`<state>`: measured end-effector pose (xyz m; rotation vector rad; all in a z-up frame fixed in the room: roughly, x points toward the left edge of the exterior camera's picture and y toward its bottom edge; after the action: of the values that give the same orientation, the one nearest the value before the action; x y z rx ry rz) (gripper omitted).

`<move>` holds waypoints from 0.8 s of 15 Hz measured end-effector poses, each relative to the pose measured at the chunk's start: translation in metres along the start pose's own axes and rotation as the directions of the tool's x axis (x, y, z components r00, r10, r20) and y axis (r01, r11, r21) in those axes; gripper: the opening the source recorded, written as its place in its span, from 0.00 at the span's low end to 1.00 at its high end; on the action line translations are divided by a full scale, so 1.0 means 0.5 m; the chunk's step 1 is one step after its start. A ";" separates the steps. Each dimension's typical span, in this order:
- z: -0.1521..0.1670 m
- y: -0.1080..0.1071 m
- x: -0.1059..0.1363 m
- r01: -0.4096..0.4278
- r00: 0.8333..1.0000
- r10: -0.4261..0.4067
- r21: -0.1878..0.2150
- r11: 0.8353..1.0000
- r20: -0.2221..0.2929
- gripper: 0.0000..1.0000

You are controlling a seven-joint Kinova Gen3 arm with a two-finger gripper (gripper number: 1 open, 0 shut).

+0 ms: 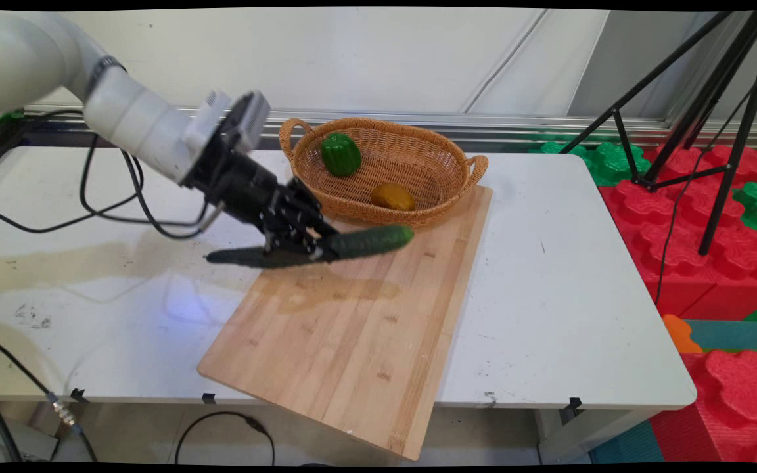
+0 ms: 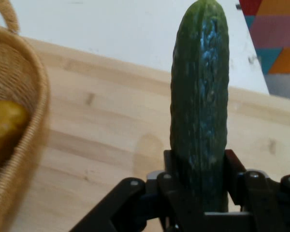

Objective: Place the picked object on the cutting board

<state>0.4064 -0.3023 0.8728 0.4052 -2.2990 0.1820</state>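
The tool [image 1: 299,240] is clamped on a cucumber [image 1: 352,244], held lying level above the far left corner of the wooden cutting board [image 1: 352,328]. Behind it, the wicker basket [image 1: 418,154] contains a green pepper [image 1: 341,154] and a yellow fruit [image 1: 392,196].

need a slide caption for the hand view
Gripper clamps a cucumber above the cutting board, basket alongside.
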 end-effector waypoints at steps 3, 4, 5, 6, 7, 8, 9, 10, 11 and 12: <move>0.037 0.019 -0.010 -0.005 0.999 0.005 -0.006 1.000 0.036 0.00; 0.053 0.027 -0.014 -0.005 0.999 0.006 -0.008 1.000 0.051 0.00; 0.064 0.032 -0.017 -0.005 0.998 0.006 -0.010 1.000 0.060 0.00; 0.079 0.039 -0.020 -0.004 0.997 0.005 -0.012 1.000 0.073 0.00; 0.089 0.044 -0.023 -0.003 0.997 0.004 -0.013 1.000 0.082 0.00; 0.103 0.050 -0.026 -0.002 0.996 0.003 -0.014 1.000 0.093 0.00; 0.112 0.054 -0.028 -0.002 0.995 0.003 -0.014 1.000 0.101 0.00; 0.126 0.059 -0.031 0.001 0.994 0.001 -0.013 1.000 0.112 0.00; 0.135 0.062 -0.033 0.002 0.993 -0.001 -0.012 1.000 0.119 0.00; 0.147 0.066 -0.036 0.004 0.992 -0.003 -0.009 1.000 0.127 0.00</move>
<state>0.3564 -0.2859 0.8090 0.4270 -2.4235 0.1473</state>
